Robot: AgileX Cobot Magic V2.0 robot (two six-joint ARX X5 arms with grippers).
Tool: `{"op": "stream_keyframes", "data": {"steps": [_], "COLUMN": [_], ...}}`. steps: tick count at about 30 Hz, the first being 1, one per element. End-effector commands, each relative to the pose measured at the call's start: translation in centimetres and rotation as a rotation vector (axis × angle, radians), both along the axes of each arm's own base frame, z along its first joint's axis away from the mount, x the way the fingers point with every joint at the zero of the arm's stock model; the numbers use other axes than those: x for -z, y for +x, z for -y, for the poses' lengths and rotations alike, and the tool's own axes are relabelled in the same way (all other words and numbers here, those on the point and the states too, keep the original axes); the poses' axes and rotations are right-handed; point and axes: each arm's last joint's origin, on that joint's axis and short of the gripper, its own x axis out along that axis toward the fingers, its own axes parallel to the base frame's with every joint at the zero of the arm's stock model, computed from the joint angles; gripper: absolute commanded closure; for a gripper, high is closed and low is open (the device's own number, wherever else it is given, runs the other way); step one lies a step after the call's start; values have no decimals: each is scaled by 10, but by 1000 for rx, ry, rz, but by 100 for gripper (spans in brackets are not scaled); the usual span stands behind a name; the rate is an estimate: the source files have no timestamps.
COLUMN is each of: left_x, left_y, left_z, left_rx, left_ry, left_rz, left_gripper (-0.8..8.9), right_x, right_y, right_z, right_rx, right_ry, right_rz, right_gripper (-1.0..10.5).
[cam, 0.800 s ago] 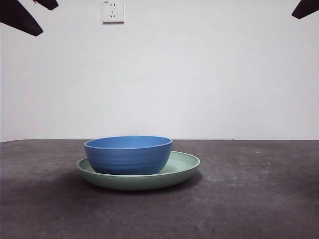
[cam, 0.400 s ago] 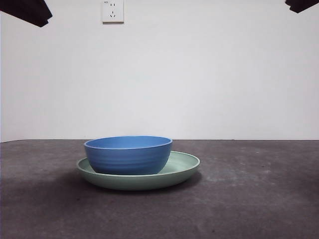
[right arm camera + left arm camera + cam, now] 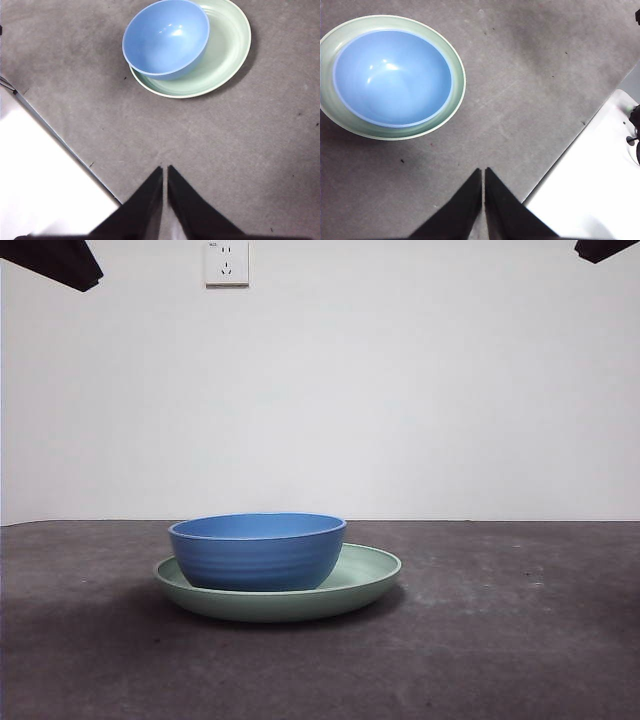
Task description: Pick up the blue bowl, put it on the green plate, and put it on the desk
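Note:
The blue bowl [image 3: 257, 551] sits upright inside the green plate [image 3: 370, 575], toward the plate's left side, and the plate rests on the dark desk [image 3: 500, 640]. Both also show in the left wrist view, bowl [image 3: 392, 77] in plate [image 3: 456, 95], and in the right wrist view, bowl [image 3: 166, 37] in plate [image 3: 225, 55]. My left gripper [image 3: 483, 172] is shut and empty, high above the desk, away from the bowl. My right gripper [image 3: 165, 170] is shut and empty, also raised. Both arms show only as black tips at the front view's top corners.
A white wall with a power socket [image 3: 226, 262] stands behind the desk. A white surface borders the desk edge in the left wrist view [image 3: 600, 185] and in the right wrist view [image 3: 35, 175].
The left gripper at the top left has closed in place over the last second. The top right tip has not risen. Bowl and plate have not moved.

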Motion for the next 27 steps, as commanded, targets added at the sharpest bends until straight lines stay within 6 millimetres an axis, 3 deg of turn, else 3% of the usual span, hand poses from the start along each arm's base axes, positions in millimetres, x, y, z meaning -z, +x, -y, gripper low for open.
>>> {"op": "stream_keyframes", "data": {"steps": [1, 7, 14, 18, 22, 27], "left_x": [-2, -2, -14, -29, -40, -24], "left_y": [1, 0, -8, -14, -20, -29], "left_z": [2, 2, -15, -31, -52, -75], "left_rx": [13, 13, -38, -70, -243, -547], "left_ry": [-2, -3, 20, -14, -81, -103], "left_rz": [10, 11, 179, 415, 704, 978], "left_gripper": [804, 804, 804, 804, 804, 804], "right_x": [-4, -4, -4, -4, -4, -4], "right_y": [0, 0, 0, 0, 0, 0], "right_z": [-2, -2, -2, -2, -2, -2], "right_rx": [-13, -13, -13, -13, -13, -13], "right_ry": [7, 7, 7, 7, 7, 7], "right_rz": [20, 20, 20, 20, 20, 20], "right_gripper": [938, 938, 938, 938, 938, 938]}}
